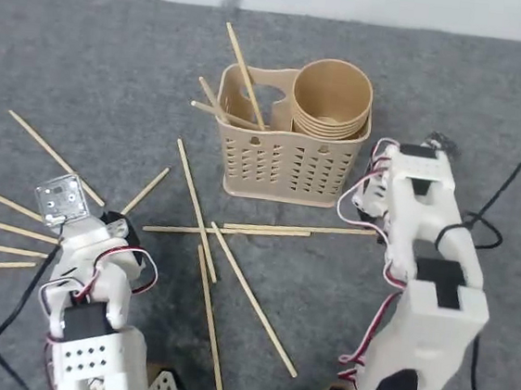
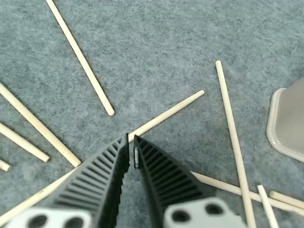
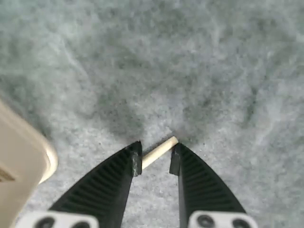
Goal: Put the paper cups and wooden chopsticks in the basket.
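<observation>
Cannot follow the chopstick (image 3: 164,147) behind the right hand (image 3: 156,156); cannot see beyond one cropped corner of the basket (image 3: 19,161).

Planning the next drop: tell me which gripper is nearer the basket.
Right. The right gripper is close beside the basket; the left gripper is farther off, among loose chopsticks.

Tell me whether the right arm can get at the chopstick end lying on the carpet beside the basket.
Probably yes: the chopstick end lies between the open fingers of the right gripper, with nothing on top of it, and the basket sits off to one side.
</observation>
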You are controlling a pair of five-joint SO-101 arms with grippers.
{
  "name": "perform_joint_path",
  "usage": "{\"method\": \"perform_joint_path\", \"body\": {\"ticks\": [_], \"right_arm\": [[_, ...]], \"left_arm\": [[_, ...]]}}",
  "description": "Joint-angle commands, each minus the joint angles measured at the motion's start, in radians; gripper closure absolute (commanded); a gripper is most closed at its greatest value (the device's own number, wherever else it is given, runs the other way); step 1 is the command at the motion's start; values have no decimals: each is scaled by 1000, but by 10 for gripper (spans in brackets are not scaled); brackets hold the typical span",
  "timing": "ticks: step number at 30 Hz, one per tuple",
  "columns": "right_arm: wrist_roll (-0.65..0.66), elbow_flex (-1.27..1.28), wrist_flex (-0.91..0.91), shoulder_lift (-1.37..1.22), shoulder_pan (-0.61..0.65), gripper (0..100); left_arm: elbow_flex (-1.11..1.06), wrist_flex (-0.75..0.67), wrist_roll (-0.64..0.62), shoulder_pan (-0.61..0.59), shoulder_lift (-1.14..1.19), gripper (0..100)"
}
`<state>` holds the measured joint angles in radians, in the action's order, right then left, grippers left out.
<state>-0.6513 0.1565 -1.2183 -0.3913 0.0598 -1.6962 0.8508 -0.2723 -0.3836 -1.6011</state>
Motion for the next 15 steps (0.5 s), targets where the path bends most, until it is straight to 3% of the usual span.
{"method": "perform_joint_path", "body": {"ticks": [1,5,15], "right_arm": [[-12,-114,-85,-47,-19,890],[15,-176,-143,-71,-44,996],[44,-221,-213,53,-229,991]], "left_arm": [[4,-34,12,6,-12,988],[4,-32,12,6,-12,988],[4,-32,12,6,-12,988]]}}
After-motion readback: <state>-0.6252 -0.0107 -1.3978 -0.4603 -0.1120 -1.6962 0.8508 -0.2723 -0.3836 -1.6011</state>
